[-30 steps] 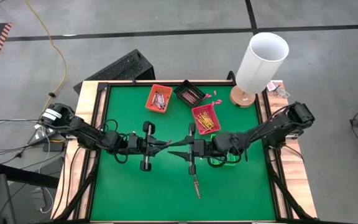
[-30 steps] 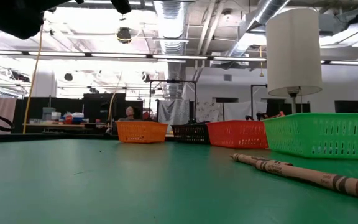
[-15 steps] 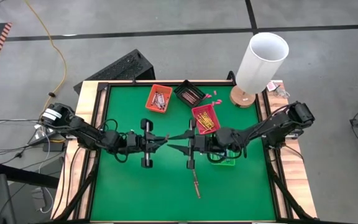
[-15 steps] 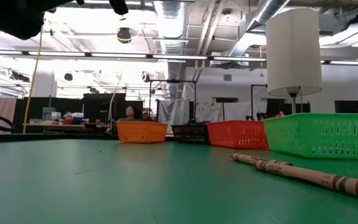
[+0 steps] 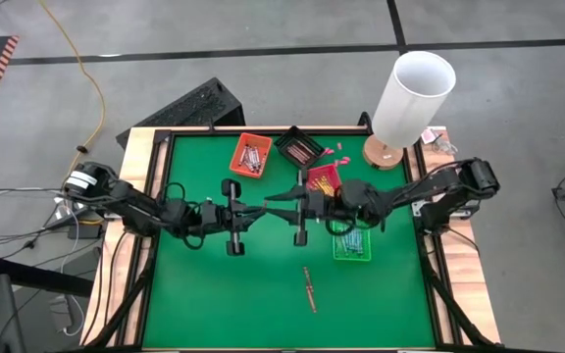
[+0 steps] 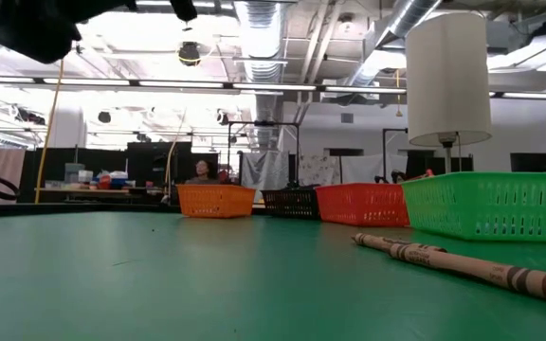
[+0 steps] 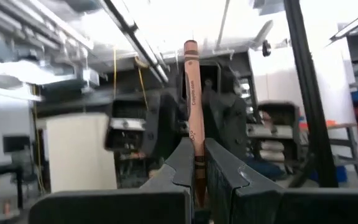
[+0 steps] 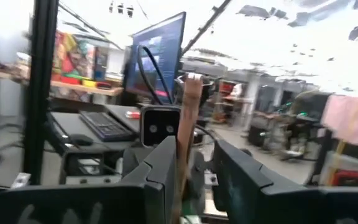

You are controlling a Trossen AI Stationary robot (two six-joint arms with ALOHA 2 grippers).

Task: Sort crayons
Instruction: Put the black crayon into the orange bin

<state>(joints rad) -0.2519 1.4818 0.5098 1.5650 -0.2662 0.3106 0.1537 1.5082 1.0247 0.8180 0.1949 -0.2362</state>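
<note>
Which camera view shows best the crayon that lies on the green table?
The low view: the lying crayon fills its right foreground, wrapper visible. The high view shows it only as a thin stick below the grippers. Neither wrist view shows it.

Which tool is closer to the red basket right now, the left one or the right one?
Right. The right tool hangs just beside the red basket, toward the table's middle. The left tool sits farther off, beyond the right one.

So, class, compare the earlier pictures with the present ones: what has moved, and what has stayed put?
Both grippers, left gripper and right gripper, moved together toward the trays, uncovering the green tray. The left stays shut on a crayon. The loose crayon and lamp stayed put.
</note>
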